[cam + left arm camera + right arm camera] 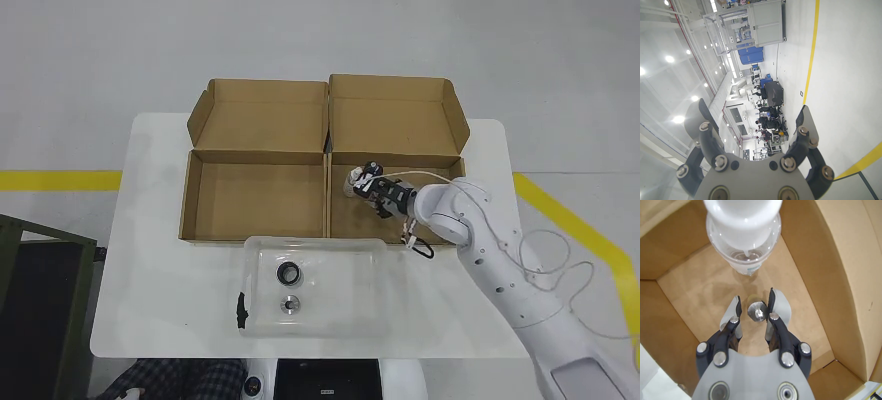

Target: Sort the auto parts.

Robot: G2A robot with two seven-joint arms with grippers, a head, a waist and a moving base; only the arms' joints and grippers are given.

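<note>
My right gripper (754, 295) is open low inside the right cardboard box (440, 205). A short metal cylinder (756, 312) stands on the box floor between its fingers, close against one pad and clear of the other. Just beyond lies a clear plastic part with a white cap (744, 237), seen from above as a pale part (352, 181) beside the right gripper (372, 184). The clear tray (330, 250) at the table's front holds a black ring (289, 273) and a small metal part (289, 304). My left gripper (752, 103) is open with nothing in it and faces out into the room.
The left cardboard box (255, 200) stands open next to the right one, both with lids folded back. A small black piece (241, 310) lies at the tray's left edge. The box walls (829, 275) stand close around the right gripper.
</note>
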